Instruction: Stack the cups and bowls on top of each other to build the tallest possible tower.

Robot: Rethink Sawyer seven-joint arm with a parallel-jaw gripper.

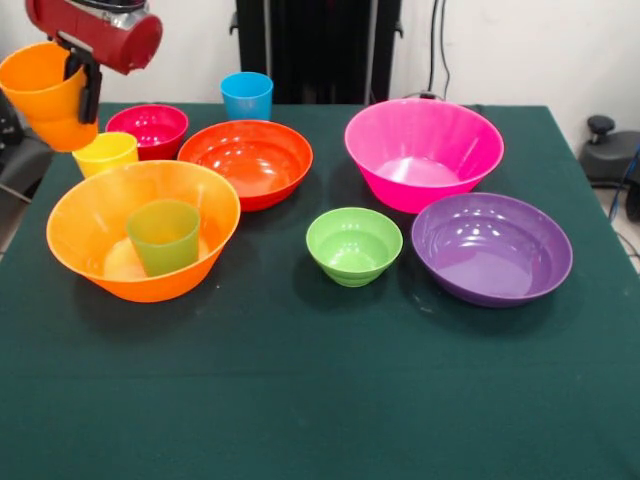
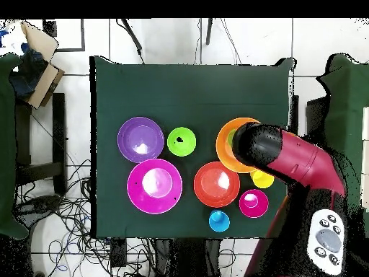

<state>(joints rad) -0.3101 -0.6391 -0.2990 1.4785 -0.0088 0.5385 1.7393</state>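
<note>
My gripper point(image 1: 78, 92) is shut on the rim of an orange cup point(image 1: 40, 95) and holds it tilted in the air at the far left, above the yellow cup point(image 1: 105, 152). Below it stands the large orange bowl point(image 1: 75, 215) with a green cup point(image 1: 163, 235) upright inside. In the overhead view my arm point(image 2: 285, 159) covers part of this bowl point(image 2: 223, 148) and hides the gripper and the orange cup. A blue cup point(image 1: 246, 95) stands at the far edge.
A small crimson bowl point(image 1: 147, 128), a red-orange bowl point(image 1: 245, 160), a pink bowl point(image 1: 423, 152), a light green bowl point(image 1: 353, 243) and a purple bowl point(image 1: 491, 247) stand singly on the green cloth point(image 1: 300, 400). The robot's pedestal point(image 1: 315, 50) is behind.
</note>
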